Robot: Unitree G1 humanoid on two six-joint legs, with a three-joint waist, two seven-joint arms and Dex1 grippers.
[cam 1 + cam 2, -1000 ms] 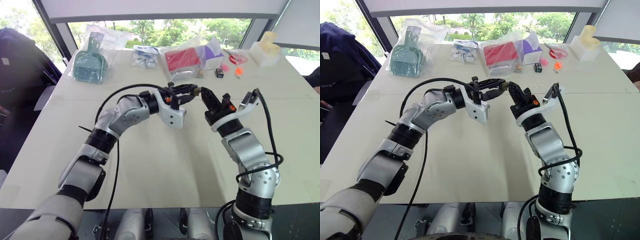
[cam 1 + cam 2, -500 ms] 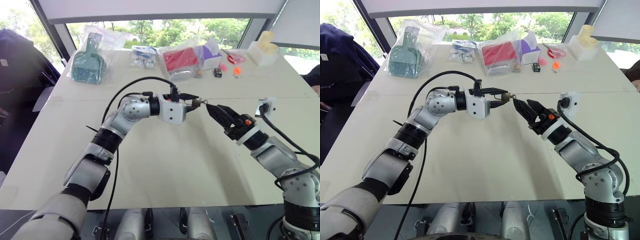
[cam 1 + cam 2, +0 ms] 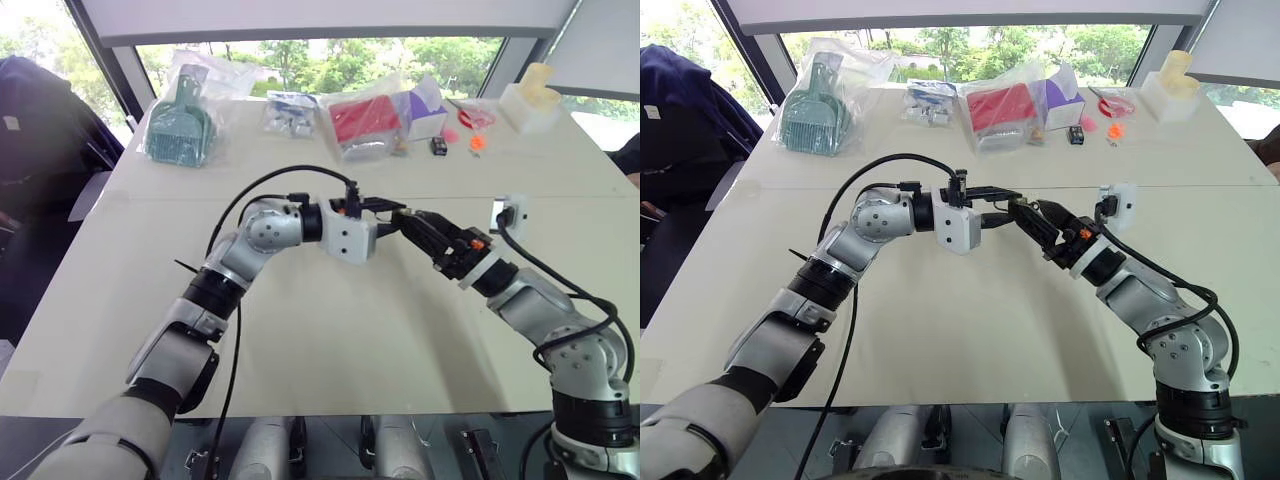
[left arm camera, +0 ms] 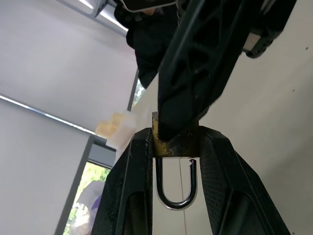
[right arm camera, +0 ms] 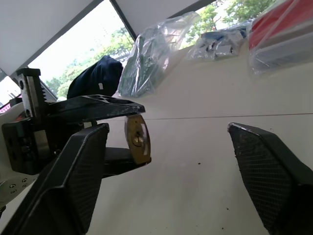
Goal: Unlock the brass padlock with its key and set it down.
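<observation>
Change since a second ago: the right arm has swung out to the robot's right and dropped lower, its gripper now reaching in from the side toward the left gripper; half a second ago its fingertips stood just apart from the lock, and now they flank it.

Item 1. Small yellow-brass padlock with a thin silvery shackle loop [image 4: 174, 169]. Held in mid-air above the table, between the two grippers. Brass body clamped between the left fingers; shackle points back toward the left wrist, with one leg ending free in a small gap. The keyhole face shows in the right wrist view [image 5: 138, 139].

Item 2. Left gripper, two black fingers [image 3: 397, 212]. Closed tight on the padlock body, pointing sideways toward the robot's right.

Item 3. Right gripper, two black fingers [image 3: 415, 223]. Fingers spread wide apart, one to each side of the padlock; whether either finger touches the lock cannot be told. Nothing held.

Item 4. Pale beige table [image 3: 330, 340]. Lies under both arms.

Item 5. Far edge of table: teal plastic comb-like piece in a clear bag [image 3: 180, 125], red flat pack in clear wrap [image 3: 365, 120], white block [image 3: 530, 100]. All well apart from the padlock.
</observation>
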